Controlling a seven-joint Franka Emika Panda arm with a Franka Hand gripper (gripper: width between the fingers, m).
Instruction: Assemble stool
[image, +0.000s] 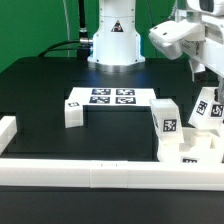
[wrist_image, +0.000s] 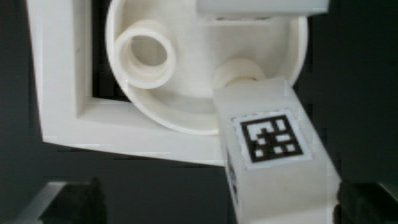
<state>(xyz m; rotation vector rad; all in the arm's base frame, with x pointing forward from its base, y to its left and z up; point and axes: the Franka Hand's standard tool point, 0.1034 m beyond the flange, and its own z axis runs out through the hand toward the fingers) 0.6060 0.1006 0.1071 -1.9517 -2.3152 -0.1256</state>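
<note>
The white round seat (image: 188, 153) lies in the corner of the rails at the exterior view's right, sockets up. Its disc and one empty socket fill the wrist view (wrist_image: 146, 60). A tagged leg block (image: 166, 119) stands tilted in it, and another leg (image: 203, 108) rises behind, right under my gripper (image: 207, 82). In the wrist view that leg (wrist_image: 270, 140) sits in a socket and runs back between my fingers. My gripper (wrist_image: 228, 203) is open, with a wide gap beside the leg. A loose leg block (image: 73, 110) stands at the exterior view's left.
The marker board (image: 111, 97) lies in the middle of the black table in front of the robot base (image: 113, 40). White border rails (image: 90, 172) run along the front edge, with a short one (image: 8, 130) at the exterior view's left.
</note>
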